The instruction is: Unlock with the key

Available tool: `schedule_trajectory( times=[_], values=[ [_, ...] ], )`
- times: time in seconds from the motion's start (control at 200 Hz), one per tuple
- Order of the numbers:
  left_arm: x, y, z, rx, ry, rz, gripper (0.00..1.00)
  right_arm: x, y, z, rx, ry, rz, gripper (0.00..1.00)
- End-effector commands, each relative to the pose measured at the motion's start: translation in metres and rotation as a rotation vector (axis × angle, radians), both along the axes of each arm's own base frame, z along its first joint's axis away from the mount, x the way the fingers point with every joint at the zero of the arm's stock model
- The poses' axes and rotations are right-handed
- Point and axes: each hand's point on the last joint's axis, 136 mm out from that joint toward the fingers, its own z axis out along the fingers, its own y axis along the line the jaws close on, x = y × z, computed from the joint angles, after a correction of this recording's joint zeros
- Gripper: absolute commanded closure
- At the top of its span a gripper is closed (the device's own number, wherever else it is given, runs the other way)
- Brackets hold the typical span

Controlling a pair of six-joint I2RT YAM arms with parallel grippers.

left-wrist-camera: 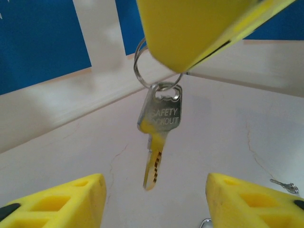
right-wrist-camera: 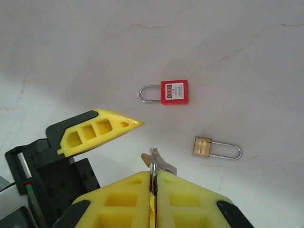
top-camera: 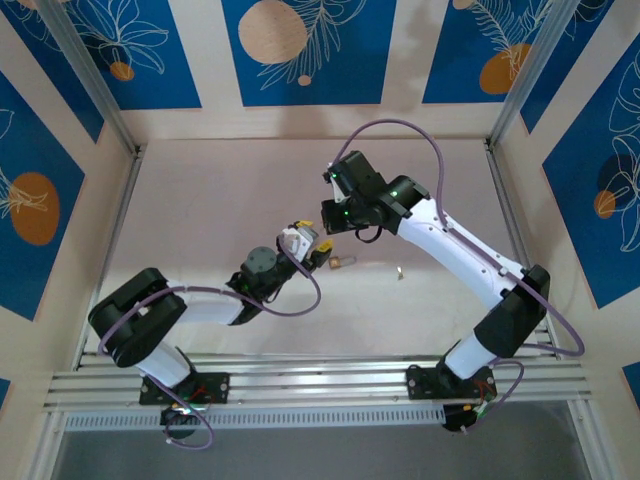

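Note:
A silver key (left-wrist-camera: 159, 137) stamped "SAFETY LOCKOUT" hangs blade down from a ring (left-wrist-camera: 142, 66). My right gripper (right-wrist-camera: 153, 173) is shut on that ring, its yellow fingers (left-wrist-camera: 190, 28) above the key. My left gripper (left-wrist-camera: 154, 184) is open, with one finger on each side of the key's blade tip and not touching it. A red padlock (right-wrist-camera: 174, 91) and a brass padlock (right-wrist-camera: 203, 146) lie flat on the table, both with shackles closed. From above, the two grippers (top-camera: 305, 240) (top-camera: 335, 222) meet mid-table, next to the brass padlock (top-camera: 340, 263).
A small loose key (top-camera: 398, 271) lies on the white table (top-camera: 220, 200) to the right of the padlocks, also seen as a small key (left-wrist-camera: 285, 185). Aluminium frame posts and blue patterned walls enclose the workspace.

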Motion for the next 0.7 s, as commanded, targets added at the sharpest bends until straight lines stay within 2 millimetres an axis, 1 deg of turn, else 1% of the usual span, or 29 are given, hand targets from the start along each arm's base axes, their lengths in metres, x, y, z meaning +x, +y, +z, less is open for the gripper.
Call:
schedule_trajectory(
  times=[0.0, 0.145, 0.265, 0.52, 0.695],
  values=[
    [0.000, -0.003, 0.011, -0.037, -0.031, 0.002, 0.44, -0.012, 0.005, 0.012, 0.052, 0.004, 0.018, 0.88],
    [0.001, -0.002, 0.009, -0.036, -0.029, 0.010, 0.46, -0.016, 0.006, 0.013, 0.063, 0.010, 0.028, 0.88],
    [0.001, -0.002, 0.012, -0.048, -0.034, 0.009, 0.49, -0.019, 0.008, 0.012, 0.072, 0.013, 0.033, 0.88],
    [-0.001, -0.004, 0.014, -0.044, -0.033, -0.007, 0.66, -0.021, 0.008, 0.009, 0.073, 0.022, 0.035, 0.88],
    [-0.005, -0.010, 0.014, -0.024, -0.011, -0.045, 0.70, -0.022, 0.012, 0.008, 0.084, 0.030, 0.046, 0.88]
  ],
)
